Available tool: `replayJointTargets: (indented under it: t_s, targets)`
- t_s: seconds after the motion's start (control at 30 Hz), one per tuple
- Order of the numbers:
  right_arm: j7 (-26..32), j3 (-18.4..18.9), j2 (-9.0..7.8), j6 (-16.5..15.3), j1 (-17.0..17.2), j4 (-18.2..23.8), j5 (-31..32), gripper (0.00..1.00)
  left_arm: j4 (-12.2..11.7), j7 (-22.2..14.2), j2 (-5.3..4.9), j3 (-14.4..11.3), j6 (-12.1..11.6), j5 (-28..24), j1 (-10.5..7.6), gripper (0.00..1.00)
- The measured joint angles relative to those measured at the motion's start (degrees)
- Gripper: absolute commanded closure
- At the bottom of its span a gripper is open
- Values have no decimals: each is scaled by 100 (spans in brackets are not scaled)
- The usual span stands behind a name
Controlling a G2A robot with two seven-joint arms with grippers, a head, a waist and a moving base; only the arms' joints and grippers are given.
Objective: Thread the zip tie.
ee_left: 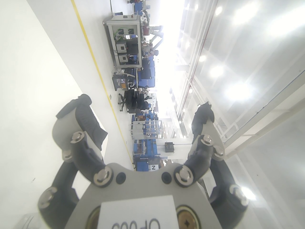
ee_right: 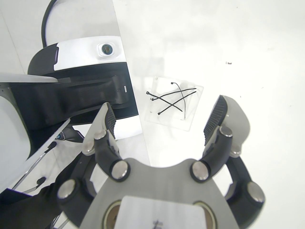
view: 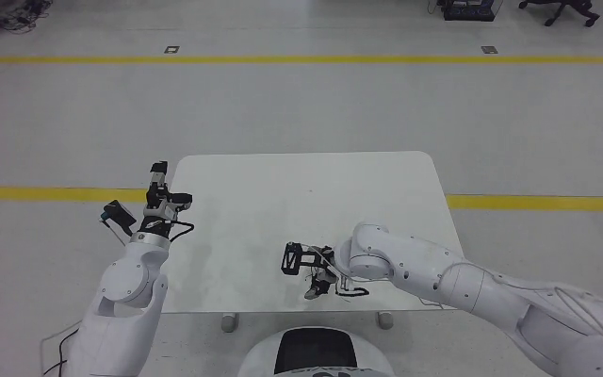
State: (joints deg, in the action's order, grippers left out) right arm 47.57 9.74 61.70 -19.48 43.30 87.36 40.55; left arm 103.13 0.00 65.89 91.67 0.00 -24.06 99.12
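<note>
Black nylon, thin and smooth: that's what the zip ties (ee_right: 172, 105) were, four of them going by the little square heads, lying crossed over each other in a loose X. They sat on a square of clear plastic (ee_right: 188, 117) (flat sheet or shallow tray, couldn't tell) close to the edge of the glossy white surface (ee_right: 214, 36), which had rounded corners and a few tiny dark specks (ee_right: 228, 63) on it. The right jaws were spread wide with nothing in them. From the wrist view the ties lay out past the tips, framed between the two fingers and touched by neither. Those fingers had ribbed black rubber pads (ee_right: 214, 113) on brushed grey metal backs, held on with round, shiny metal pins. The left arm (view: 132, 283) was over by the left edge of the surface, and the left jaws were also wide open and empty, pointed out at the room rather than at the ties. Its fingers (ee_left: 88, 120) looked like moulded black plastic, bolted to grey metal. Each wrist plate had a white sticker (ee_left: 138, 210) with dark print cut off at the edge, so not something I could properly read.
</note>
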Motion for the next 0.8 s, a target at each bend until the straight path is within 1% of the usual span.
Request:
replayJointTargets:
  t_s: [0.17,0.27,0.4,0.73,0.8]
  targets:
    - [-14,8,-1,0,8,-17,-8,0,0,0,0,0,0,0,0,0]
    - [-237,40,-30,0,55,-174,-73,0,0,0,0,0,0,0,0,0]
    - [-354,-1,-82,0,19,-190,-151,0,0,0,0,0,0,0,0,0]
    - [-369,0,-102,0,24,-168,-141,0,0,0,0,0,0,0,0,0]
    - [-404,16,-103,32,57,-224,-144,0,0,0,0,0,0,0,0,0]
